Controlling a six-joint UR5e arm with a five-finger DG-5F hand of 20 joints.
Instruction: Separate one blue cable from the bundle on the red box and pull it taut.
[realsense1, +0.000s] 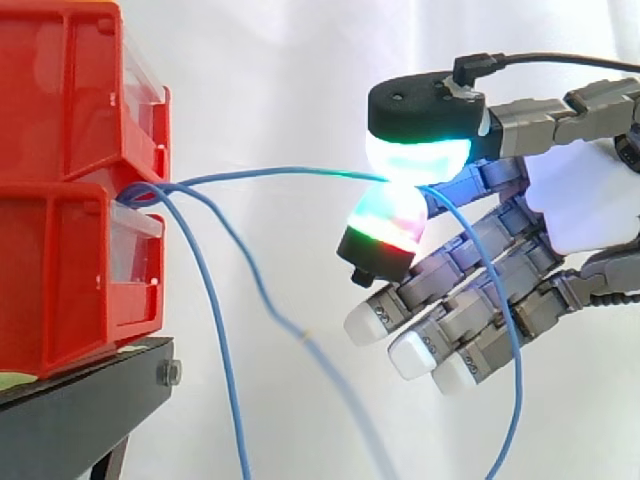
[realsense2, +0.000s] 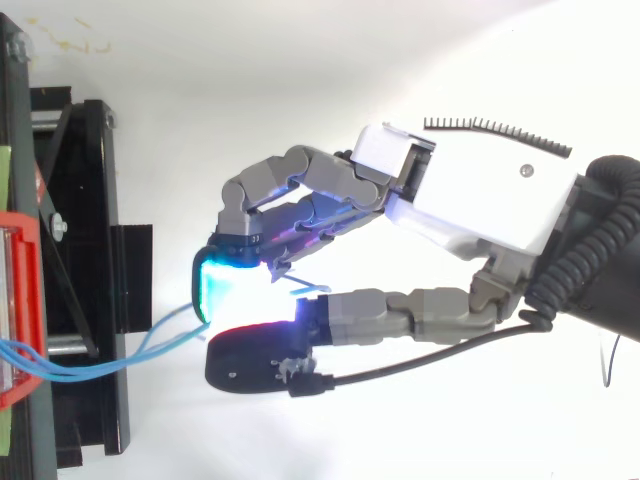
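Note:
Several thin blue cables (realsense1: 215, 300) come out between the two stacked red boxes (realsense1: 70, 190) at the left of the side view. One blue cable (realsense1: 280, 174) runs almost straight and level from the boxes to my hand (realsense1: 590, 200). Two glowing fingertips (realsense1: 415, 150) pinch it, one above and one below. Past the pinch, its free end hangs down in front of the hand. The other cables droop loosely toward the floor. In the top view the cables (realsense2: 150, 340) fan from the red box (realsense2: 20, 300) to the pinching hand (realsense2: 470, 200).
The red boxes rest on a black stand (realsense1: 100, 385), whose frame (realsense2: 90, 250) reaches toward the hand in the top view. A white curtain fills the background.

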